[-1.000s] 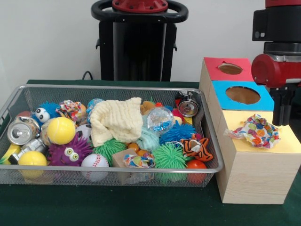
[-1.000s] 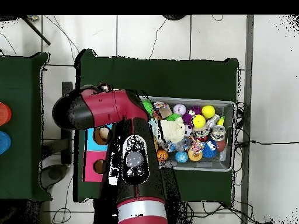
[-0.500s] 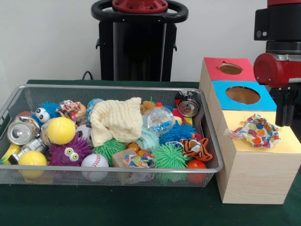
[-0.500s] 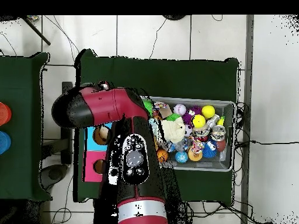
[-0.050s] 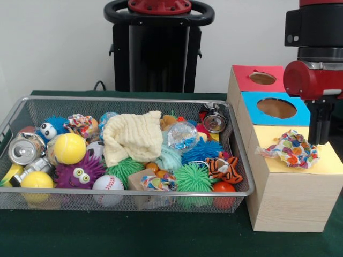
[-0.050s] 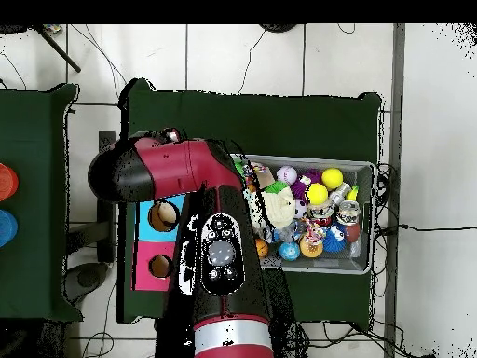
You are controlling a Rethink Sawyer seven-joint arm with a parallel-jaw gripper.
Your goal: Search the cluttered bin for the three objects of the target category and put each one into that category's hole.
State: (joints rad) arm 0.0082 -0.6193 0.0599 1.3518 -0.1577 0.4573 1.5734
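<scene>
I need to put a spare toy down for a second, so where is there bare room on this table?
The green tablecloth in front of the mesh bin is bare, running to the wooden box. The yellow box top has some free space beside the crumpled colourful paper. The bin itself is packed full, and the arm hangs over the box.

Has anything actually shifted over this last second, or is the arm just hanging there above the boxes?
Only the arm moved: it slid slightly toward the bin side. Its gripper hangs just behind the crumpled colourful wrapper on the yellow box top, taking hold of nothing that I can see. The wrapper, the toys and the mesh bin all stayed put.
</scene>
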